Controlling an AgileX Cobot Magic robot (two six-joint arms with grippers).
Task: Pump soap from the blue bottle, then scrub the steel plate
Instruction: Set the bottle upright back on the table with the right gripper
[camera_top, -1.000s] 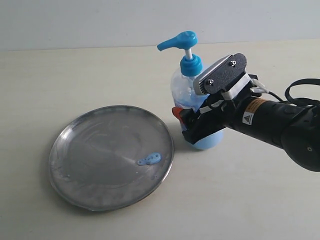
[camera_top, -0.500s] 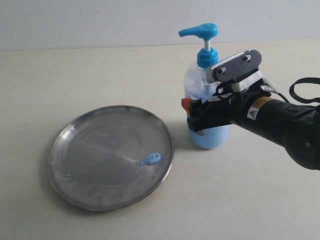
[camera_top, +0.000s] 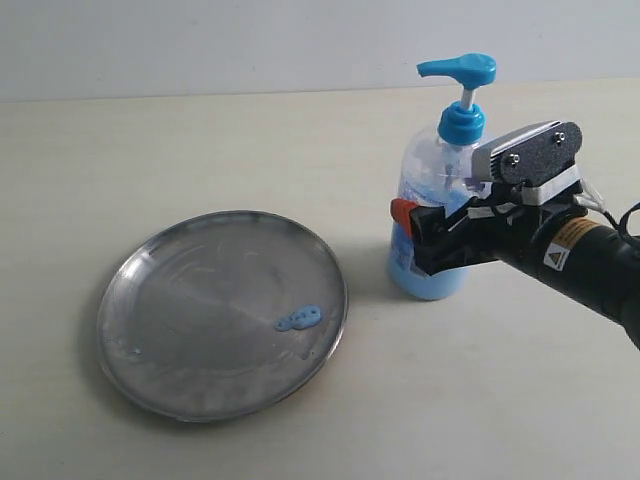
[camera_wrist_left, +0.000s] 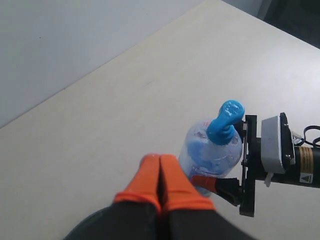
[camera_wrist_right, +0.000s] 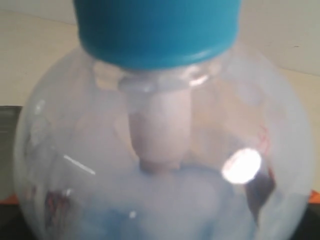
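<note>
A: Right claw status?
B: My right claw (camera_top: 432, 222) is clamped on the tall clear plastic bottle (camera_top: 425, 170) with the bright blue pump head (camera_top: 458, 68). The jaws stand wide, one on either side of its belly. One orange fingertip (camera_top: 403, 213) shows against the wall on the plate side. The other is hidden behind the bottle.
A: Bottle pose?
B: Upright, with the spout pointing toward the plate side. Pale blue liquid fills its lower part. The base is down at the pale beige surface (camera_top: 200, 140). I can't tell whether it rests there or sits just clear.
A: Where on the surface?
B: Right half, closer to the far edge than the plate is.
A: Plate?
B: The wide round dull-grey steel plate (camera_top: 180, 290) lies flat on the left half, apart from the bottle. A small pale blue blob of soap (camera_top: 300, 319) sits on it, between centre and rim on the bottle side, nearer the rim.
A: Left claw?
B: My left claw (camera_wrist_left: 160, 172) is closed and empty, orange tips pressed together. It hangs above the bottle and the right claw.
</note>
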